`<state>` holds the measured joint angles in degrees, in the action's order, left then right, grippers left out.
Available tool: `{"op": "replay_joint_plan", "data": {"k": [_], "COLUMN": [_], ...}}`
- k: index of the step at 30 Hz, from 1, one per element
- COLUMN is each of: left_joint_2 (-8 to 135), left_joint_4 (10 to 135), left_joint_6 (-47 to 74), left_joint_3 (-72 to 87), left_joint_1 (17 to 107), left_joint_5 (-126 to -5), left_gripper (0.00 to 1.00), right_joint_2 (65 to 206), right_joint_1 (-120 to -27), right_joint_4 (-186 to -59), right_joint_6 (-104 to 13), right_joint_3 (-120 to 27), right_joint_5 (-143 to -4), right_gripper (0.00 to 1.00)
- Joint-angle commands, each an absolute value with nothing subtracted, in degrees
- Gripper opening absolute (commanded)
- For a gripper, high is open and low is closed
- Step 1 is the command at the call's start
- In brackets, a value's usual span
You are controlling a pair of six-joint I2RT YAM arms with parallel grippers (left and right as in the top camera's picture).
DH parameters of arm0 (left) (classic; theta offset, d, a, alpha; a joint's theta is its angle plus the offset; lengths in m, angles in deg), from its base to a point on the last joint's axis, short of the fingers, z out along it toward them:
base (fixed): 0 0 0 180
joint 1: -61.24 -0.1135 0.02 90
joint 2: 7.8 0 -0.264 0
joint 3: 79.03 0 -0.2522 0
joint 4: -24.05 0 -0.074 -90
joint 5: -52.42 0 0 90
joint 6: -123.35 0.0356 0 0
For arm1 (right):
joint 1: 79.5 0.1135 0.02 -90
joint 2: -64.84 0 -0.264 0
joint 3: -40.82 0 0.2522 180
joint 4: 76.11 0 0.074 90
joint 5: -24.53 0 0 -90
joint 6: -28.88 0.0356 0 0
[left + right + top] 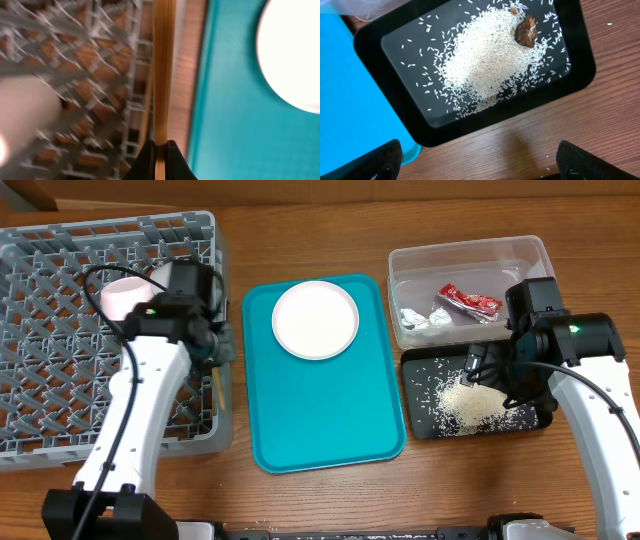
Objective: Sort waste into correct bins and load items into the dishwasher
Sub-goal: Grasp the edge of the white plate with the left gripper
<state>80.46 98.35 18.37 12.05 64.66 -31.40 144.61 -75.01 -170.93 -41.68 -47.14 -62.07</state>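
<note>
My left gripper [208,345] [160,150] is shut on the wooden chopsticks [162,75] at the right edge of the grey dish rack [60,380] [100,75]. A pink bowl [125,295] sits in the rack. The white plate [315,319] [295,50] lies on the teal tray. My right gripper [490,370] [480,165] is open and empty above the black tray [420,425] [370,55], which holds rice [475,405] [490,60] and a brown scrap [525,31]. The clear tub [470,255] holds the red wrapper [468,301] and the napkin [420,320]. The grey-green bowl is out of view.
The large teal tray [330,420] [225,100] [350,90] lies between the rack and the bins. A few rice grains lie on the wooden table [530,135] in front of the black tray. A pale blurred object [25,115] shows in the rack.
</note>
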Motion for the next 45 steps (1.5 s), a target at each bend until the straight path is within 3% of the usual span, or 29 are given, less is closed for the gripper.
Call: {"op": "replay_joint_plan", "data": {"k": [1, 3, 6, 7, 17, 26, 30, 42, 45], "left_joint_2": [82.13, 83.22, 83.26, 83.26, 82.87, 84.60, 88.66, 104.75, 106.10], "left_joint_4": [96.53, 95.50, 95.39, 95.55, 95.35, 84.16, 78.87, 73.91, 76.77], "left_joint_6": [25.03, 24.99, 25.03, 25.03, 25.56, 34.89, 35.13, 35.09, 35.06], "left_joint_3": [12.20, 12.20, 12.14, 12.03, 10.81, 11.11, 11.11, 11.09, 11.09], "left_joint_1": [61.71, 60.51, 60.51, 60.55, 63.87, 81.25, 87.24, 90.89, 90.89], "left_joint_5": [-29.70, -29.72, -30.66, -31.45, -49.76, -42.40, -38.11, -36.98, -37.11], "left_gripper": [0.04, 0.32, 0.51, 0.52, 0.57, 0.62, 0.73, 0.75, 0.69], "right_joint_2": [144.04, 144.04, 144.04, 144.04, 144.04, 144.04, 144.04, 144.04, 144.04], "right_joint_1": [-75.14, -75.14, -75.14, -75.14, -75.14, -75.14, -75.14, -75.14, -75.14], "right_joint_4": [-170.62, -170.64, -170.62, -170.62, -170.58, -170.14, -170.16, -170.38, -170.38], "right_joint_6": [-41.57, -41.57, -41.60, -41.57, -41.57, -41.57, -41.57, -41.60, -41.57], "right_joint_3": [-47.60, -47.60, -47.60, -47.60, -47.60, -47.60, -47.60, -47.60, -47.60], "right_joint_5": [-61.53, -61.53, -61.50, -61.50, -61.53, -61.70, -61.70, -61.68, -61.68], "right_gripper": [1.00, 1.00, 1.00, 1.00, 1.00, 1.00, 1.00, 1.00, 1.00]}}
